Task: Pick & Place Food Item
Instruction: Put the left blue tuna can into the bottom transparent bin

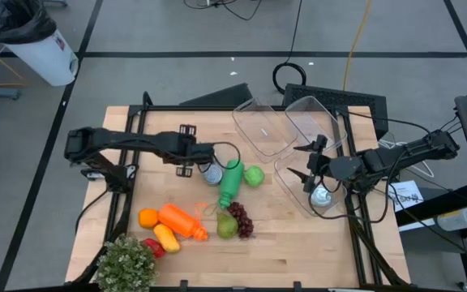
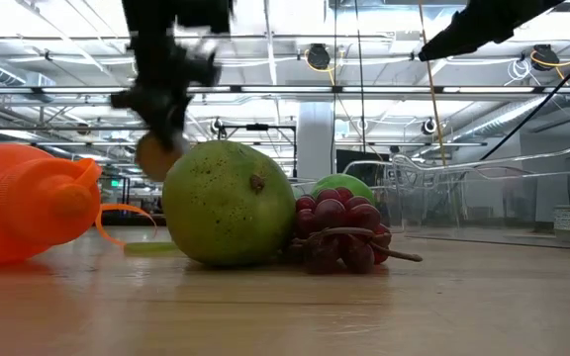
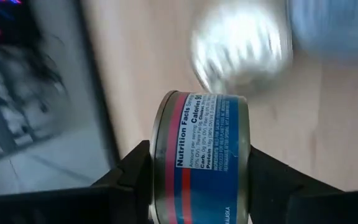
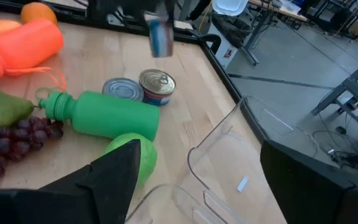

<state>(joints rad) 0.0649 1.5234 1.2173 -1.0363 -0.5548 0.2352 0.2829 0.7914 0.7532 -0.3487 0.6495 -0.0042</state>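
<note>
The left gripper (image 3: 197,180) was clamped on a blue-labelled tin can (image 3: 201,155), gripped across its flat ends and lifted clear of the wooden table (image 1: 298,251), probably so it could travel over the green bottle (image 1: 230,180) toward the clear containers (image 1: 298,174). Two other cans (image 4: 142,88) lay below. The right gripper (image 4: 197,180) waited with fingers apart over a container

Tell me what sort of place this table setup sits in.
Probably a robotics lab or workshop in an industrial hall. The low view shows exposed ceiling trusses with hanging lights. The wooden table stands on a grey floor marked with tape lines, cables trailing across it.
</note>
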